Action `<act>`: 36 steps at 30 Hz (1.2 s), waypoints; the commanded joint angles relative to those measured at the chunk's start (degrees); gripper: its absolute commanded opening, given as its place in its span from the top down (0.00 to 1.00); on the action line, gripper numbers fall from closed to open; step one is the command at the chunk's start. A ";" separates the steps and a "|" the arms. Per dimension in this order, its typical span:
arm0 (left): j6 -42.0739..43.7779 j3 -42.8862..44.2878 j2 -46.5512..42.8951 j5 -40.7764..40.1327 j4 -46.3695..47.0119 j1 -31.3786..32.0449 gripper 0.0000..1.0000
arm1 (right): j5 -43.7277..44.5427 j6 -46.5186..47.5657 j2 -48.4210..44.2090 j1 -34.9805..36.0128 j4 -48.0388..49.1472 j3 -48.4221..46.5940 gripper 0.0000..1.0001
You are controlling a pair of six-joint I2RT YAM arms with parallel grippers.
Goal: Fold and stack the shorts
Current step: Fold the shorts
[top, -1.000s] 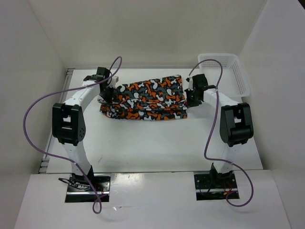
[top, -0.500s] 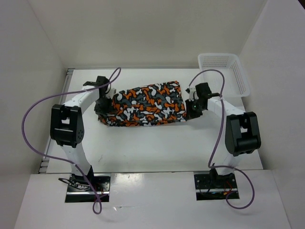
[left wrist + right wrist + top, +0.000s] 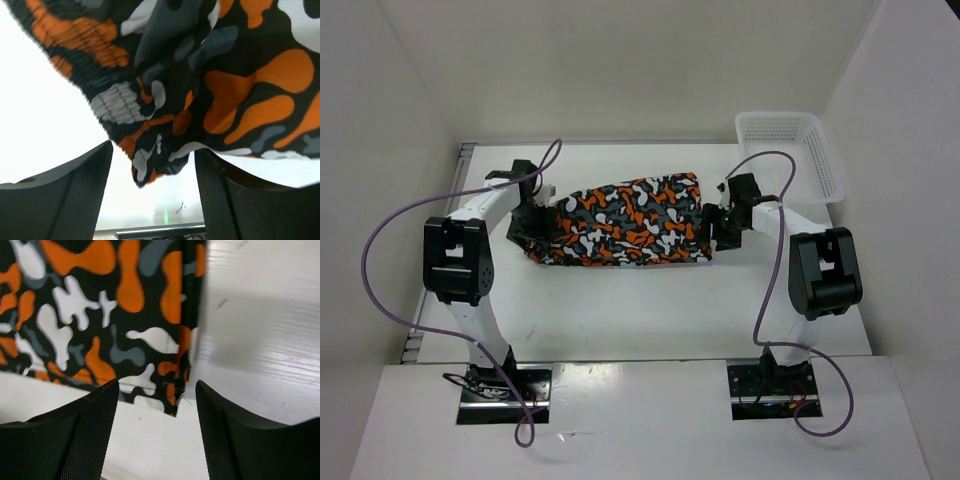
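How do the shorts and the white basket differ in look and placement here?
The shorts are printed orange, black, grey and white; the basket is plain white mesh. The shorts lie mid-table between the left gripper and right gripper; the basket sits at the far right corner, apart from both. The shorts lie flat and limp; the basket stands with raised walls. Both rest on the table.

Looks like a robotics lab test cell: bare white tabletop (image 3: 620,310) boxed in by plain white wall panels (image 3: 650,70), two white-and-black robot arms (image 3: 455,265) bolted onto dark metal base plates (image 3: 535,400) (thin purple cables (image 3: 366,268) looping loose alongside).
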State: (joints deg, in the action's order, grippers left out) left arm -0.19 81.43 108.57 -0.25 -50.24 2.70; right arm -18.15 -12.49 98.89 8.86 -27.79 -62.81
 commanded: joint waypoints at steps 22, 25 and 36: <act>0.19 1.80 1.03 -0.80 -1.00 -5.42 0.19 | -6.19 -5.27 5.70 0.10 3.62 0.14 0.41; 0.19 1.80 1.03 -0.80 -1.52 -5.42 0.19 | -4.96 -2.73 3.51 0.10 1.61 0.67 0.38; 0.19 1.80 1.64 -0.80 -1.53 -5.42 0.19 | 6.27 0.89 -3.35 -3.77 -7.27 -2.75 0.36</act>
State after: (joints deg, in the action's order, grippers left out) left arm -0.21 81.47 109.54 -2.00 -50.92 -2.39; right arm -18.22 -13.06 99.24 7.68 -31.70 -62.22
